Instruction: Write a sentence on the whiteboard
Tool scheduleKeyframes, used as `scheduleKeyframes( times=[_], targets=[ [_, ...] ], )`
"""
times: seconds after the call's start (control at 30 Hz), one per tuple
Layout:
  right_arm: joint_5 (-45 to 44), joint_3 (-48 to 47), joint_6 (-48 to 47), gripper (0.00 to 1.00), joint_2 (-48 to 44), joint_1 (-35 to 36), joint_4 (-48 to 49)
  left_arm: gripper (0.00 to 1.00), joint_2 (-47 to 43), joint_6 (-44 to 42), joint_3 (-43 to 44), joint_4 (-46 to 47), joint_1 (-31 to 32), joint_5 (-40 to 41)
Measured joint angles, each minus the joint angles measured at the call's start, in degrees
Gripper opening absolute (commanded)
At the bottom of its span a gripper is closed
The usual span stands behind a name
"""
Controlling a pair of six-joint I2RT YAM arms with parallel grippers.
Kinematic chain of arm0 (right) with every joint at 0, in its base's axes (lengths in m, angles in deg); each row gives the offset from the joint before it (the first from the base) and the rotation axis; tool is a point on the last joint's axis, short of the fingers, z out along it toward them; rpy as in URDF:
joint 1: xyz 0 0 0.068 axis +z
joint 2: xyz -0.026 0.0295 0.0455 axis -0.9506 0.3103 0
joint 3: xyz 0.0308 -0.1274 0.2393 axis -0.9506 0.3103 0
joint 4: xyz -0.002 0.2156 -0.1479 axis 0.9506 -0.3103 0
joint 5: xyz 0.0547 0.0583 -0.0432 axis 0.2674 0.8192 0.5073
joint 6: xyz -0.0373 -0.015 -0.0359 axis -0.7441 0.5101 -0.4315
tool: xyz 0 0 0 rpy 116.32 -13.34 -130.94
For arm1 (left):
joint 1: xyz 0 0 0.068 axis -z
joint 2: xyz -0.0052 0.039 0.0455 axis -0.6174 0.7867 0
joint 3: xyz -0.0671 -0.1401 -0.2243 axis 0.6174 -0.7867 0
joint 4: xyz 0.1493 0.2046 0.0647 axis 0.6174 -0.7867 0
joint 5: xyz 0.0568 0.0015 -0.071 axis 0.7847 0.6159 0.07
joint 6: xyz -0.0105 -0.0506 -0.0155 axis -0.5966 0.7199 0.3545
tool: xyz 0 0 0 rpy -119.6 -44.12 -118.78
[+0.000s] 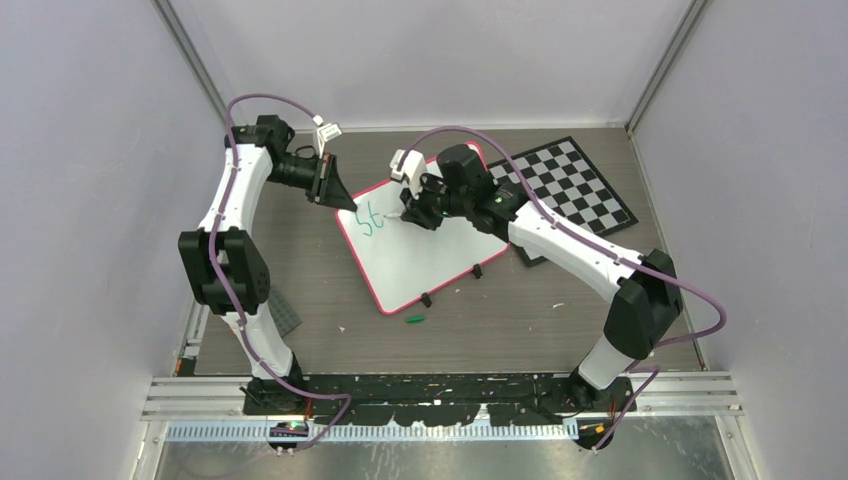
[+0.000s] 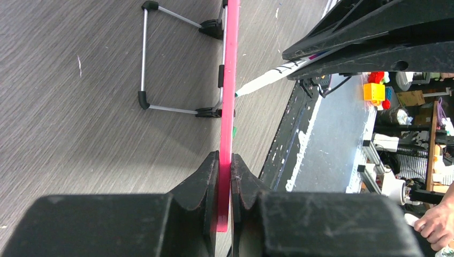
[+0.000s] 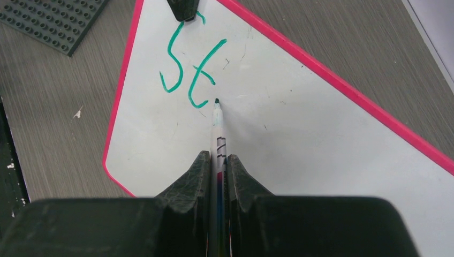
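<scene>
Two letters of the sentence (image 3: 193,75) are recorded; with whiteboard (image 3: 300,139) clamped in left fingers (image 2: 201,184) and marker (image 3: 218,120) clenched in right fingers (image 3: 195,179), the next stroke is best laid lightly at their 3 o'clock.

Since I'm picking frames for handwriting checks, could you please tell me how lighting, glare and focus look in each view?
Top external: even, soft light, faint shadows, no glare on the whiteboard, green letters tiny. Left wrist: the board's red rim sharp but edge-on, writing surface unseen. Right wrist: letters and marker crisp, no glare.
</scene>
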Motion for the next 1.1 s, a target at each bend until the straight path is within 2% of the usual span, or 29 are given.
scheduleKeyframes(
  times=[1.1],
  targets=[
    [-0.9, -1.3, -1.6, 0.00, 0.6, -1.4, -0.7, 0.00, 0.0, -2.5, 0.0, 0.1, 0.5, 0.2]
  ],
)
